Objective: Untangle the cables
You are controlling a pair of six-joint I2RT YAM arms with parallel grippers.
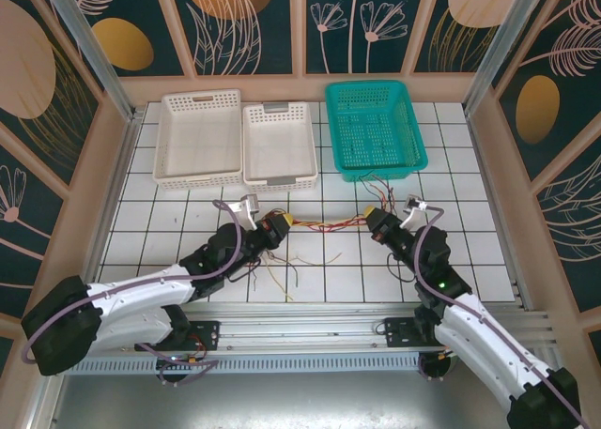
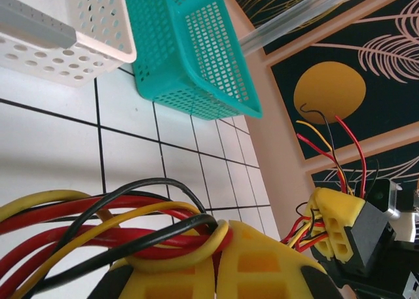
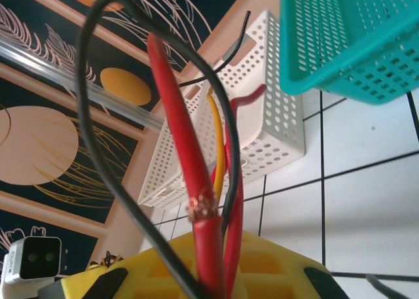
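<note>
Surface: white tiled table (image 1: 470, 260), dark leaf-print walls around it.
Left gripper (image 1: 275, 224): jaws closed on the cables (image 1: 324, 225). Wrist view has red, black and yellow strands pinched across its yellow fingers (image 2: 262, 263).
Cables: mid-table, a short run strung between the two grippers. Loose ends (image 1: 286, 271) lie on the tiles near the left arm, and more fan out behind the right gripper.
Right gripper (image 1: 377, 221): jaws closed on the other end of the bundle. Red, yellow and black wires rise out of its fingers (image 3: 275, 269).
Step (my read): pull-apart, early. The strands between the grippers look mixed.
How: separate slowly along the line of the run and keep it low over the table. If the tangle tightens, back off, because more pull likely just cinches it. Better to regrip one colour than the whole bunch.
Watch: the red wire has a bare copper spot (image 3: 201, 211) just above the right fingers, probably a weak point under tension.
Around: white baskets (image 1: 202, 177) at the back left of centre, teal basket (image 1: 380, 172) at the back right of centre, both apart from the run.
In the way: the ends behind the right gripper reach close to the teal basket and could catch its mesh.
</note>
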